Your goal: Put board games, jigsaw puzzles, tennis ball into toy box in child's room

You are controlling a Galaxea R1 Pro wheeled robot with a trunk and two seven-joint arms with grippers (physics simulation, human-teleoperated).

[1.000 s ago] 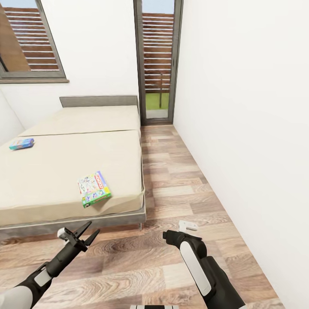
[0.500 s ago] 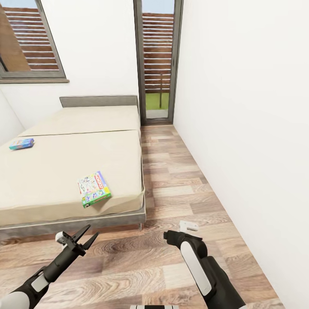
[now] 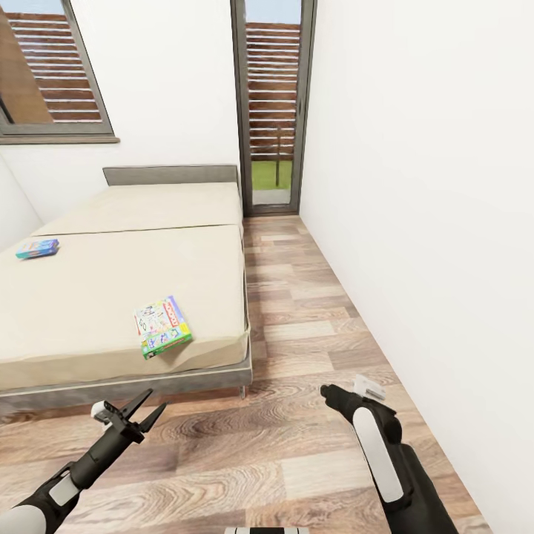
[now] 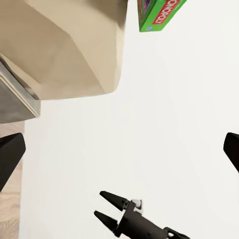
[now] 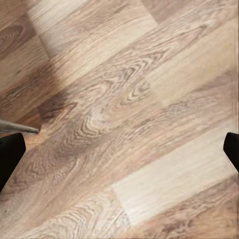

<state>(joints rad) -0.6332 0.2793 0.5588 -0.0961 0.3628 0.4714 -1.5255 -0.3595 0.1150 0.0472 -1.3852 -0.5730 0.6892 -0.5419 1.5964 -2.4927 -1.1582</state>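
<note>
The bed [image 3: 111, 274] is at the left, with a cream mattress on a grey frame. Near its front corner lies a white board game [image 3: 162, 326] with multicoloured edges, its green side [image 4: 159, 12] seen in the left wrist view. A small teal-blue board game [image 3: 37, 248] rests near the bed's far left edge. My left gripper [image 3: 157, 399] hangs open over the floor just in front of the bed, holding nothing. My right gripper [image 3: 335, 395] points down at the wood floor near the right wall. Its fingers are spread and empty in the left wrist view [image 4: 105, 205].
A strip of wood-plank floor [image 3: 297, 311] runs between the bed and the white right wall [image 3: 430, 222] to a tall glass door [image 3: 271, 111]. A window [image 3: 52, 74] sits above the bed's head. A thin bed leg [image 3: 242, 389] stands at the near corner.
My right arm has swung to the right, toward the wall. The left gripper has drifted slightly down and left. The bed and both games have not moved.
</note>
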